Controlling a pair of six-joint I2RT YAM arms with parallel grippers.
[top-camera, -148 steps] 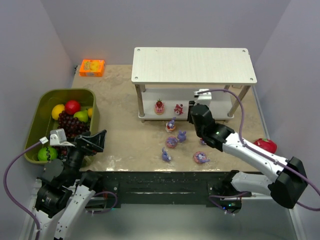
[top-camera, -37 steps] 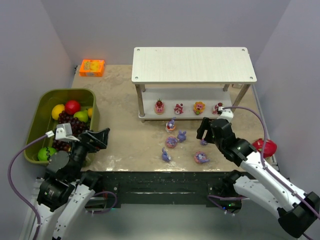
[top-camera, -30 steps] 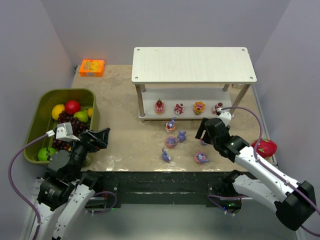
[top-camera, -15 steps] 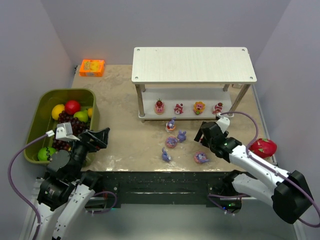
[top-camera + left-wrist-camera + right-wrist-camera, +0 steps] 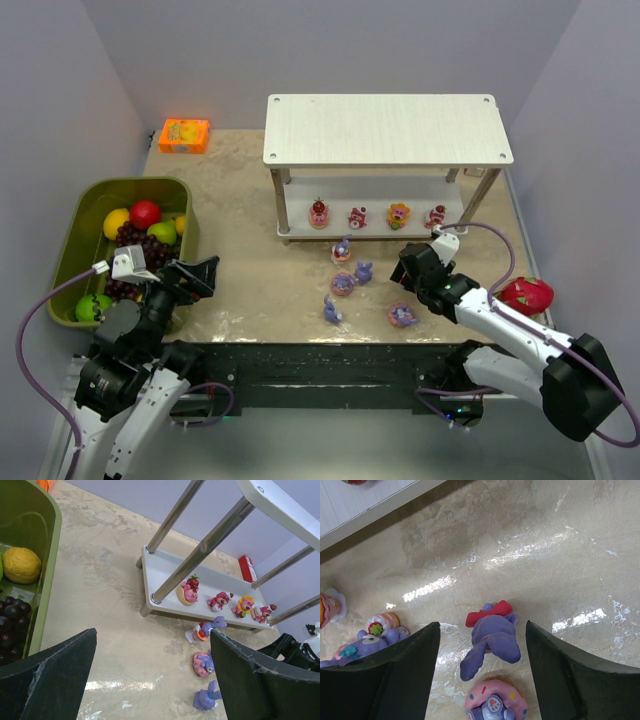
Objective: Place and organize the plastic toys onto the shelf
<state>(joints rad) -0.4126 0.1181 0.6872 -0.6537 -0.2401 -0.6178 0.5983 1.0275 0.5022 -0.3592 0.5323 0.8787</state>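
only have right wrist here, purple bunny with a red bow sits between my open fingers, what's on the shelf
Observer: Four small figures stand in a row on the lower board of the shelf.
Operator: any more bunnies out there
Observer: Five bunnies show in the top view, all on the near side of the shelf; yours is hidden under your arm there.
Operator: where's the other arm
Observer: The left gripper is open, beside the green bin, well left of the toys.
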